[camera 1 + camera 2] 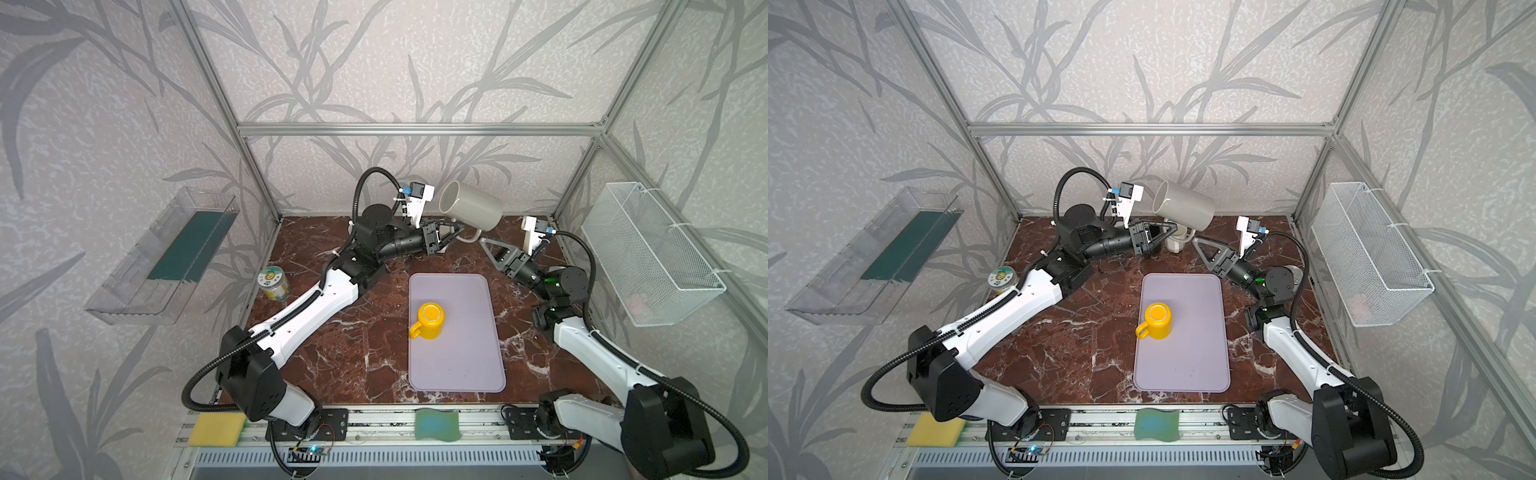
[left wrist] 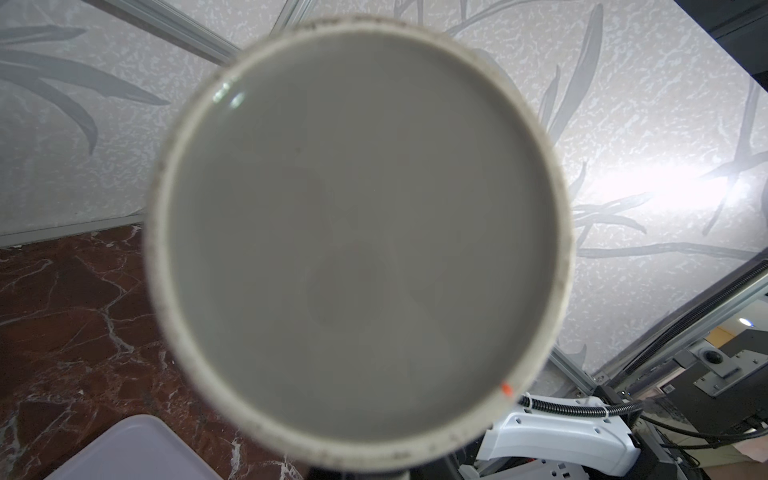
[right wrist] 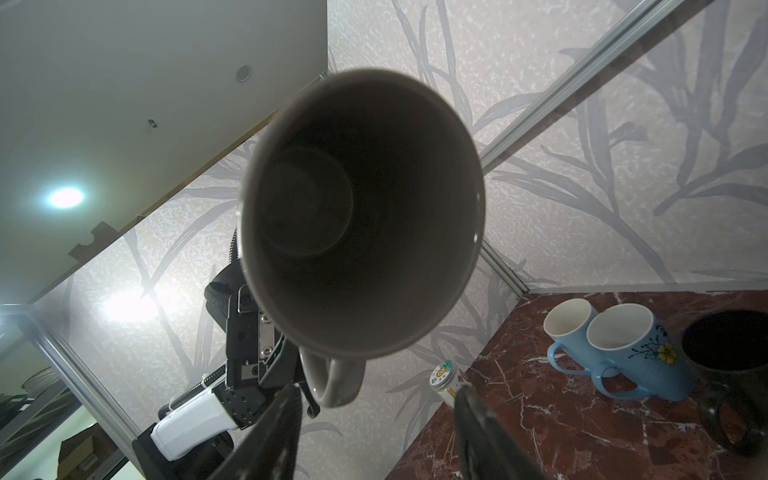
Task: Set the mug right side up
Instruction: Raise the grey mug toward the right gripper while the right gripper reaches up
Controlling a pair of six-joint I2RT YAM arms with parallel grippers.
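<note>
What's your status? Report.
Left pincer shut on handle of grey mug. Mug aloft, tipped sideways. Right pincer open near it. Nothing in the way.

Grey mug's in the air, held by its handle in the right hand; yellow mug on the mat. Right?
No: the left hand holds the grey mug by its handle, as the right wrist view shows. The yellow mug is on the mat.

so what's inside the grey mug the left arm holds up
Nothing shows inside the grey mug: the right wrist view looks into its mouth at bare dark walls and bottom. In both top views the mouth faces away, so the inside is hidden there.
</note>
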